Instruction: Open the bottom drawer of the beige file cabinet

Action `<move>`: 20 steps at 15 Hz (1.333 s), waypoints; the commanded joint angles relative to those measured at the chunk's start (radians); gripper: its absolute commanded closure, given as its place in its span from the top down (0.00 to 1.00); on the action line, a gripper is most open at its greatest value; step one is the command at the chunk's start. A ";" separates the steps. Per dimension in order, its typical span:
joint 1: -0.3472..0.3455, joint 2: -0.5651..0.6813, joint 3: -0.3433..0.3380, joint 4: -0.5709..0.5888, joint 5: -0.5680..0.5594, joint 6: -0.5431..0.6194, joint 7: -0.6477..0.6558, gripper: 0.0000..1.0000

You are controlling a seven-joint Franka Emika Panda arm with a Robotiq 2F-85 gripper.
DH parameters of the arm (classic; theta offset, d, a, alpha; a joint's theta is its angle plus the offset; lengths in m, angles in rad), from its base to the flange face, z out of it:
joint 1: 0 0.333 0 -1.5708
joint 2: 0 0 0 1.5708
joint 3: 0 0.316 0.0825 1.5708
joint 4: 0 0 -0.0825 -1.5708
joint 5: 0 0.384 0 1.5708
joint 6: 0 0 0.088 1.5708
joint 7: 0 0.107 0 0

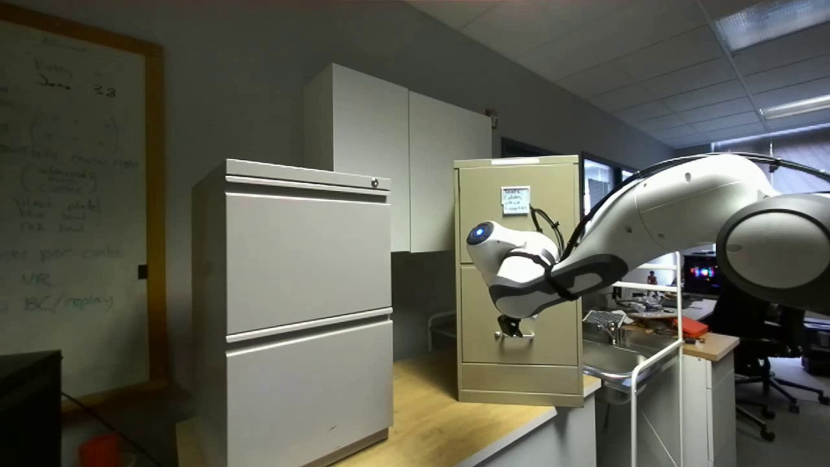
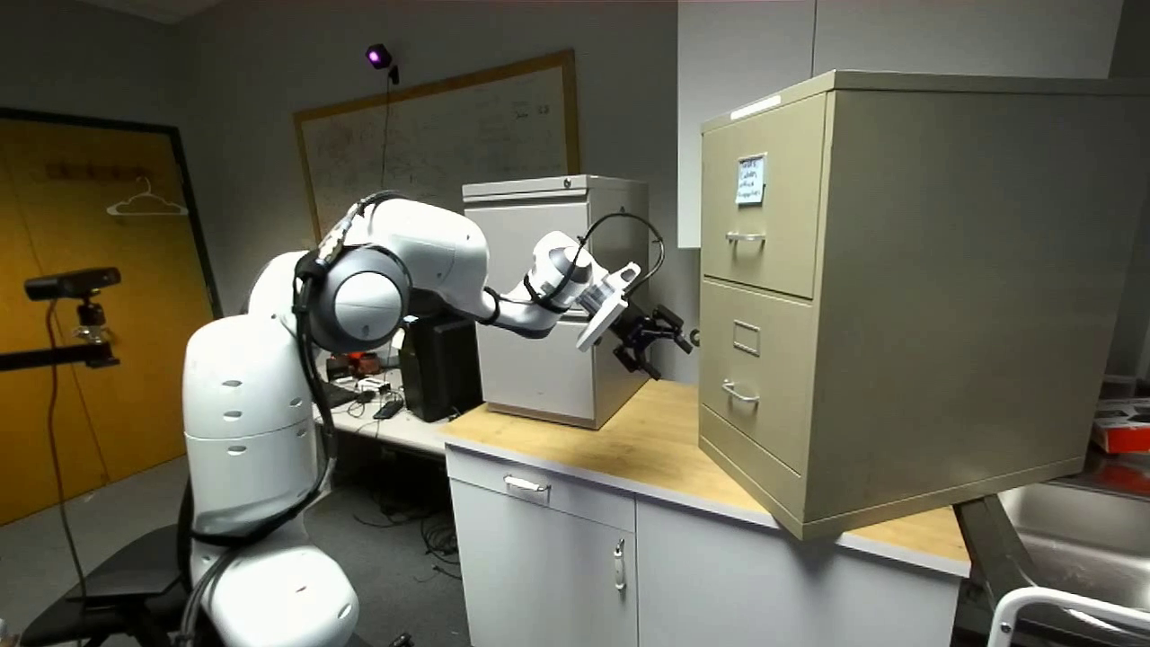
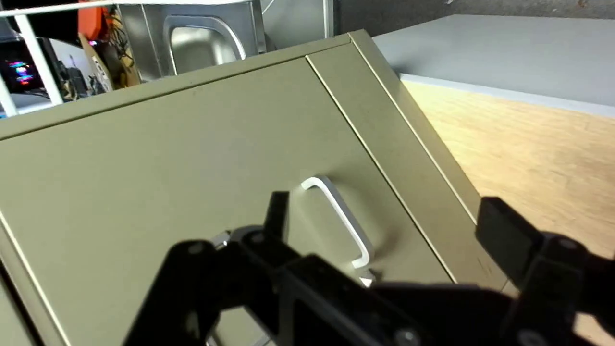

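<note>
Clear of the bottom drawer (image 3: pixel 206 178), the gripper (image 3: pixel 390 220) gapes (quite wide).

The beige file cabinet (image 2: pixel 934 296) looks smooth metal, the sink (image 2: pixel 1074 526) glossy metal, the countertop (image 2: pixel 629 445) wood.

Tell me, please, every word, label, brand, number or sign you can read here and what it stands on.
"Cables, office supplies": white paper on the front of the beige cabinet; its first line is blurred.
"VR": whiteboard.
"BC/replay": whiteboard.
Other writing on the whiteboard: too faint to read surely.
White strip along the beige cabinet's top edge: nothing legible.
No brand readable.
</note>
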 commanded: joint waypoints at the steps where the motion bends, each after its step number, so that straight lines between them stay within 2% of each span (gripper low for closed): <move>1: 0.014 0.074 -0.021 0.083 -0.037 -0.016 0.013 1.00; 13: 0.008 0.236 -0.060 0.250 -0.051 0.001 -0.021 1.00; 20: 0.008 0.272 -0.053 0.264 -0.020 0.082 -0.074 1.00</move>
